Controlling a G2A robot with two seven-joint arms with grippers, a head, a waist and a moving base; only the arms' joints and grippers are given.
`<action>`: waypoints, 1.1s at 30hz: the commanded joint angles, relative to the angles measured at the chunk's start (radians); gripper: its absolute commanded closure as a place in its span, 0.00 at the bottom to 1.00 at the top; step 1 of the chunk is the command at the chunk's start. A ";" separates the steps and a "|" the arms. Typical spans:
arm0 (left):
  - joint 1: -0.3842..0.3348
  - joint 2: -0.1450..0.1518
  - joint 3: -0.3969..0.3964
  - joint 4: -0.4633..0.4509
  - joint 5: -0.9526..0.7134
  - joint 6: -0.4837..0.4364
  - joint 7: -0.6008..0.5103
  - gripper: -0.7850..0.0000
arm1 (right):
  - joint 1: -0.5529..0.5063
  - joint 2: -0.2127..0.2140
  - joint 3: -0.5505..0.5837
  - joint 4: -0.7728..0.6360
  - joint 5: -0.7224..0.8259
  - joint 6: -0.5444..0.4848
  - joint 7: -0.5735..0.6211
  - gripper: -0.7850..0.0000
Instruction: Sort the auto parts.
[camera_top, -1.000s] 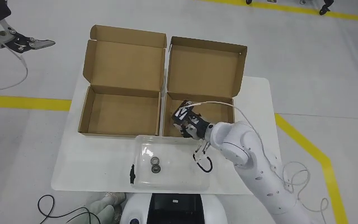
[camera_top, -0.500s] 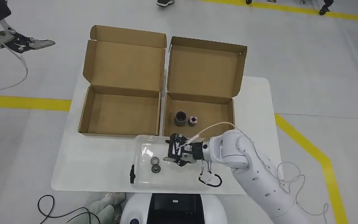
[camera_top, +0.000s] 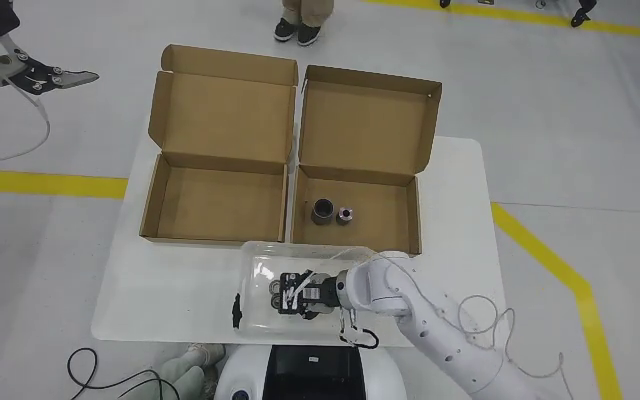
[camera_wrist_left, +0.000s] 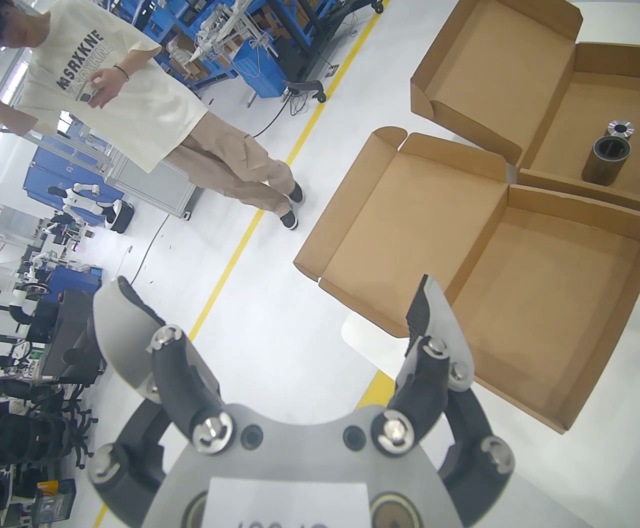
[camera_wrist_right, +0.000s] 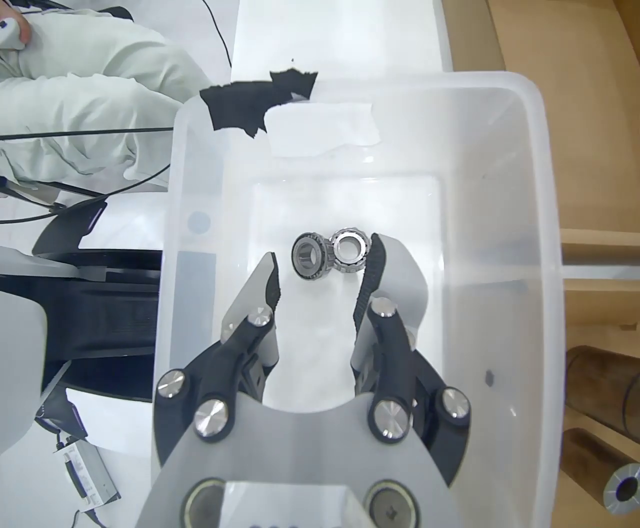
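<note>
Two small steel bearings (camera_wrist_right: 327, 255) lie side by side on the floor of the clear plastic bin (camera_wrist_right: 530, 165), also seen as the bearings (camera_top: 278, 293) in the top view. My right gripper (camera_wrist_right: 322, 272) hangs open inside the bin, its fingertips on either side of the bearings and close to them. The right cardboard box (camera_top: 390, 225) holds a dark cylinder (camera_top: 322, 211) and a small metal sleeve (camera_top: 345, 214). The left cardboard box (camera_top: 215, 205) has nothing in it. My left gripper (camera_wrist_left: 272, 295) is open, held high off the table's far left side, seen as the left gripper (camera_top: 70, 77) from above.
The bin (camera_top: 248, 270) stands at the white table's (camera_top: 150, 300) front edge, just in front of both boxes. Both box lids stand open toward the far side. A piece of black tape (camera_wrist_right: 255, 105) sticks to the bin's end wall.
My right gripper left the right box, where the dark cylinder now stands beside the sleeve, and moved to the bin, then leftward over the bearings. The left arm stayed still.
</note>
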 joint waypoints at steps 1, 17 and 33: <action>0.000 0.000 0.000 0.000 0.000 0.000 0.000 0.00 | -0.001 -0.002 -0.017 0.008 -0.045 0.015 -0.025 0.59; 0.000 0.000 0.000 0.000 0.000 0.000 0.000 0.00 | 0.033 -0.031 -0.106 0.091 -0.191 0.148 -0.123 0.62; 0.000 0.000 0.000 0.000 0.000 0.000 0.000 0.00 | 0.053 -0.046 -0.126 0.129 -0.162 0.168 -0.077 0.91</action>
